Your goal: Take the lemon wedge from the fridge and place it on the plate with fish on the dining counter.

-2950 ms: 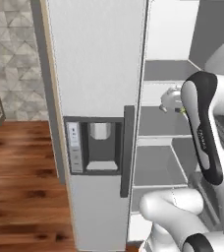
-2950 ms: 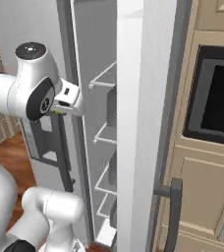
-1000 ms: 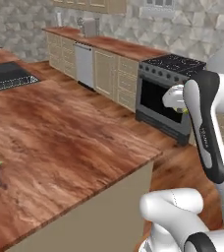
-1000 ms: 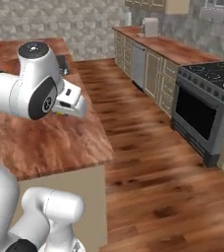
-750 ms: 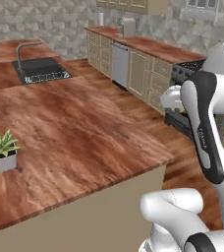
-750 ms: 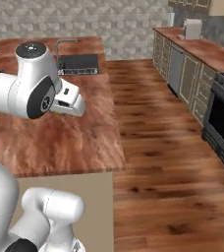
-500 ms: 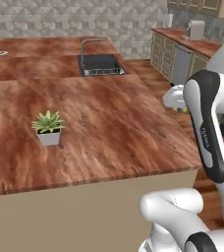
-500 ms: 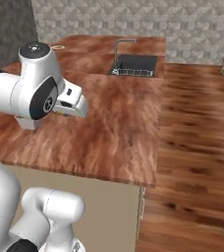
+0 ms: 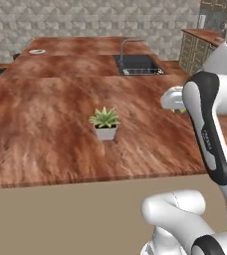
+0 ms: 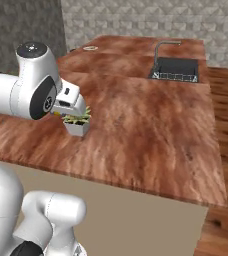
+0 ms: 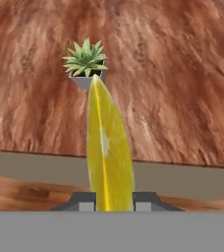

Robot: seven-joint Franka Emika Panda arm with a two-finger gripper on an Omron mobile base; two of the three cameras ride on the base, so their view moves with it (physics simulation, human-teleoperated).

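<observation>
You have the lemon wedge clamped in the gripper at the dining counter; reaching the far plate with fish remains

Potted plant, sink, faucet

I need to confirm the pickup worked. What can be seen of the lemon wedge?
The lemon wedge is a bright yellow, glossy, pointed crescent with a paler ridge down its middle. It stands on end, clamped at its base between the two dark fingertips of the hand, its tip pointing toward the small potted plant on the dining counter.
</observation>
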